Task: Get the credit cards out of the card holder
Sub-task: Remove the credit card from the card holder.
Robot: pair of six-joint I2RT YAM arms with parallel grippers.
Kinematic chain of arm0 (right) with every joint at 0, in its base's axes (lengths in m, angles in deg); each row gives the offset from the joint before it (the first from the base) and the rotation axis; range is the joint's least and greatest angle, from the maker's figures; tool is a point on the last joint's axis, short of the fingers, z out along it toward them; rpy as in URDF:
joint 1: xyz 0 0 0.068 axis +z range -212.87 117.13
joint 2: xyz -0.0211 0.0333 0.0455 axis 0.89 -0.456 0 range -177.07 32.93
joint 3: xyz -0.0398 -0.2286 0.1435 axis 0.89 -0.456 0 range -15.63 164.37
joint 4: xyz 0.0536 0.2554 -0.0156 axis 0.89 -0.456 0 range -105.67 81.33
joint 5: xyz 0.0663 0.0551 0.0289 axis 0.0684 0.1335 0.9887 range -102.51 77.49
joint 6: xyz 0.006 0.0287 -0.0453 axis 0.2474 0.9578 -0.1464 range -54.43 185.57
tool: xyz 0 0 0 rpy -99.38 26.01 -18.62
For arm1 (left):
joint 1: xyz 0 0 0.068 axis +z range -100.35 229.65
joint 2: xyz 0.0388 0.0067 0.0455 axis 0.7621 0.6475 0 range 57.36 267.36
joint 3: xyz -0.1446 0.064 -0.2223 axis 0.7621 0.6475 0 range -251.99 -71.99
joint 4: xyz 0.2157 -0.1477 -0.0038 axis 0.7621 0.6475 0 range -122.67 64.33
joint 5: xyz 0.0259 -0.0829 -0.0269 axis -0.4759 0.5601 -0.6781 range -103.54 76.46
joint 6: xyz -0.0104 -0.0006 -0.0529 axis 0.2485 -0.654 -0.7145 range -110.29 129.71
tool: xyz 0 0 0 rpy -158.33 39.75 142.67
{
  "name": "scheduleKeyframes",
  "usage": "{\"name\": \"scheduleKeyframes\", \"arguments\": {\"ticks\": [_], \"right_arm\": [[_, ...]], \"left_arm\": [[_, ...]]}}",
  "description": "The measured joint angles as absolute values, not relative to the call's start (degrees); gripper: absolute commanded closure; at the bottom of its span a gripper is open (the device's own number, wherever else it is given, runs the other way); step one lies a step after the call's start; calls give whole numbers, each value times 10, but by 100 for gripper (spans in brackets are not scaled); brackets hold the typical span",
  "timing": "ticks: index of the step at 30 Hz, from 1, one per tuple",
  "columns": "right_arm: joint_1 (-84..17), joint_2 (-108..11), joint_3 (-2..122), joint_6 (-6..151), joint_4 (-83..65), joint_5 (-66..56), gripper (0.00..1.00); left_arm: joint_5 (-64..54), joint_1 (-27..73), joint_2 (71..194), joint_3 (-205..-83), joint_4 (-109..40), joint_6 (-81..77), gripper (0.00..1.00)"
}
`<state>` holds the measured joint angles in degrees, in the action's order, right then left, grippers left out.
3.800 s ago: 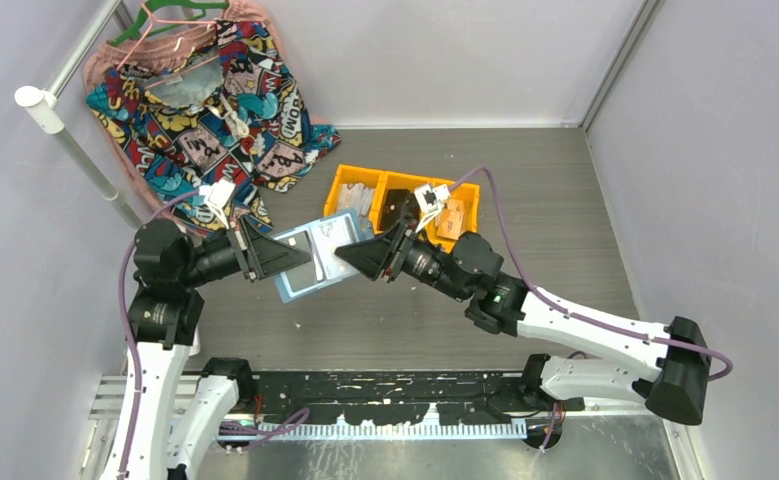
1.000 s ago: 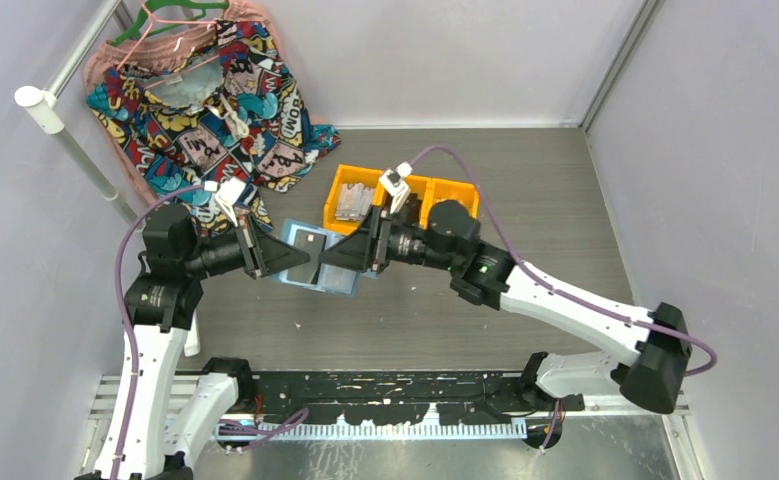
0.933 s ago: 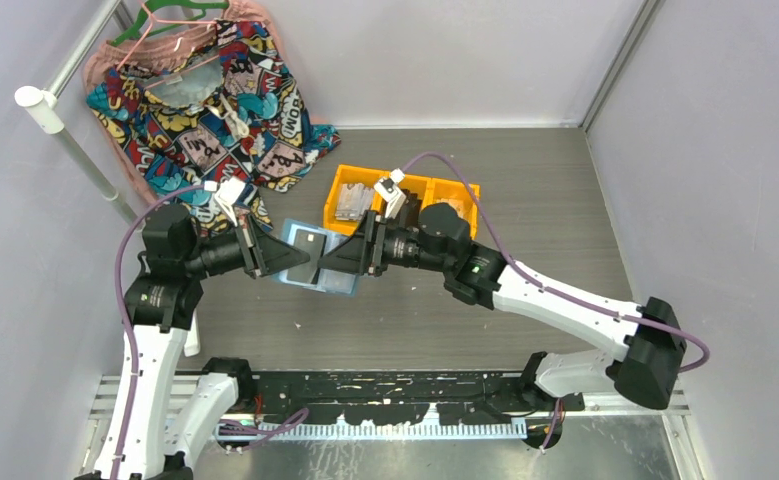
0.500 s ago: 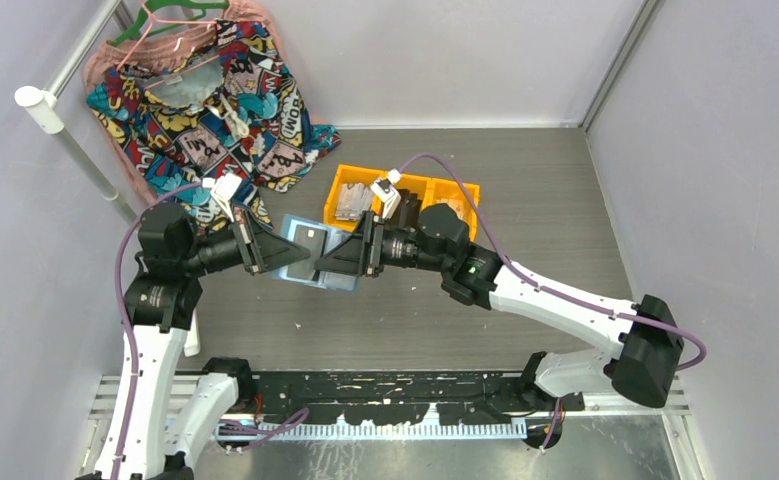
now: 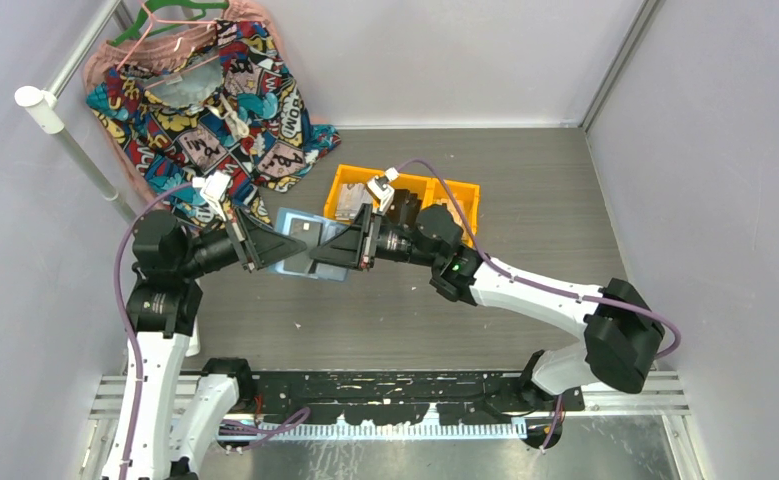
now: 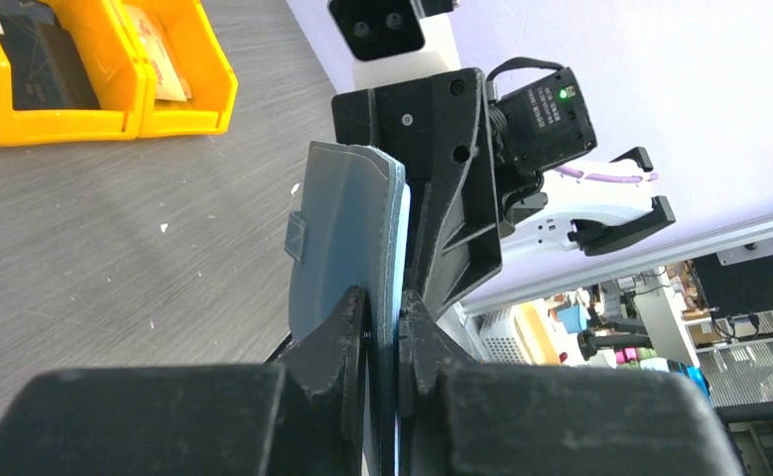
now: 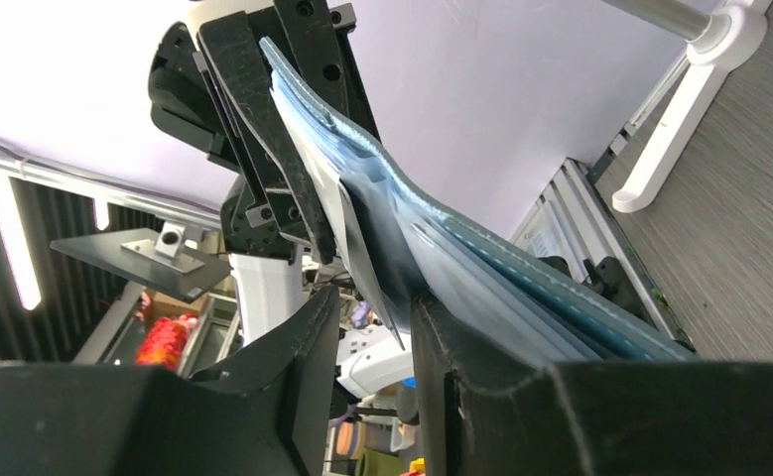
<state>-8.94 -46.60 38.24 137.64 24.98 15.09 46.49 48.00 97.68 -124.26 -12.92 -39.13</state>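
above the grey bench (image 5: 535, 230), left of centre in the top view, the card holder (image 5: 300, 238) is held clear of the surface between the two arms. it is a flat blue wallet, tilted, with a small dark rectangle showing on its upper face.

left hand (image 5: 290, 256): reaches in from the left. in the left wrist view its fingers (image 6: 347, 327) are drawn almost together on the near edge of the card holder, which stands on edge between them. the holder is darker blue on one side and lighter blue on the side facing the other arm.

right hand (image 5: 317, 262): reaches in from the right, nearly tip to tip with the left hand. in the right wrist view its fingers (image 7: 313, 327) stand narrowly apart. a dark thin sheet (image 7: 367, 238) runs down from the card holder into the gap, and pale blue layers fan out past the finger at the right of that picture. whether the pads press on the sheet cannot be told.

behind the card holder, a row of yellow bins (image 5: 465, 190) sits on the bench, with flat items in its compartments. at the far left corner a bright patterned garment (image 5: 205, 100) hangs from a hanger (image 5: 170, 12), beside a white rail (image 5: 65, 135).
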Motion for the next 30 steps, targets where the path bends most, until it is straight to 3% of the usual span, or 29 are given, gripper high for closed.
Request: {"name": "scheduleKeyframes", "arguments": {"ticks": [4,8,11,24,30], "right_arm": [[-93,-470,366,1407,295,150,65],[-96,-471,352,1436,344,149,67],[-94,-479,353,1454,386,146,70],[-94,-485,355,1469,412,135,74],[-92,-487,356,1477,406,113,87]], "left_arm": [[466,481,971,-1233,-157,-416,86],[468,481,968,-1231,-179,-434,72],[483,476,967,-1223,-184,-444,69],[506,469,964,-1217,-177,-457,69],[520,469,952,-1217,-183,-459,70]]}}
